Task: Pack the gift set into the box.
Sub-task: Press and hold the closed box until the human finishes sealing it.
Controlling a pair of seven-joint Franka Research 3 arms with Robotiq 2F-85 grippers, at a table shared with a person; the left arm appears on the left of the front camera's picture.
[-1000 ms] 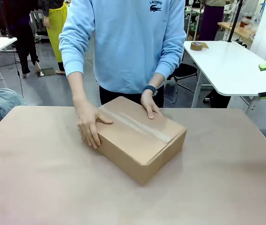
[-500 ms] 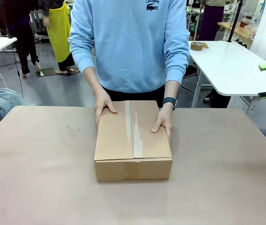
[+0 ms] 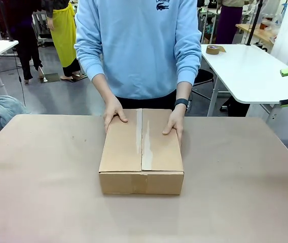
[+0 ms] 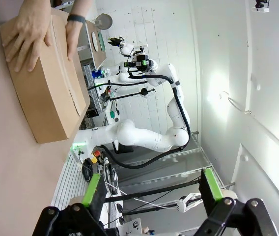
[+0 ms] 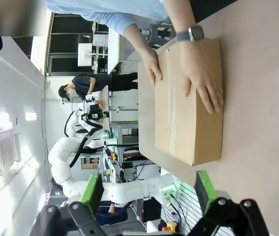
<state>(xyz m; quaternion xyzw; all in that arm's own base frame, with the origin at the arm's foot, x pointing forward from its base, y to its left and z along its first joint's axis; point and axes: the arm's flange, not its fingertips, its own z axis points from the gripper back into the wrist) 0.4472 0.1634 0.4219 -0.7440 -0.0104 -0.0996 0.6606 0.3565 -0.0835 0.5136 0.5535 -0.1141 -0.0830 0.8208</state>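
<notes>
The brown cardboard box [image 3: 141,147] lies in the middle of the table with its flaps shut and a strip of clear tape along the top seam. The gift set is hidden. A person in a light blue sweater rests one hand [image 3: 113,112] on the box's far left corner and the other hand [image 3: 174,124] on its far right side. The left wrist view shows the box [image 4: 46,98] far off, beyond my open left gripper [image 4: 152,189]. My right gripper [image 5: 148,189] is open too, well away from the box [image 5: 188,132]. Neither holds anything.
The tan table [image 3: 42,192] has bare surface all around the box. A white table [image 3: 250,71] with a roll of tape [image 3: 214,49] stands at the back right. People stand farther off behind.
The person has turned the box from a diagonal to square with the table edge and slid it slightly to the left. Both hands stay on it.
</notes>
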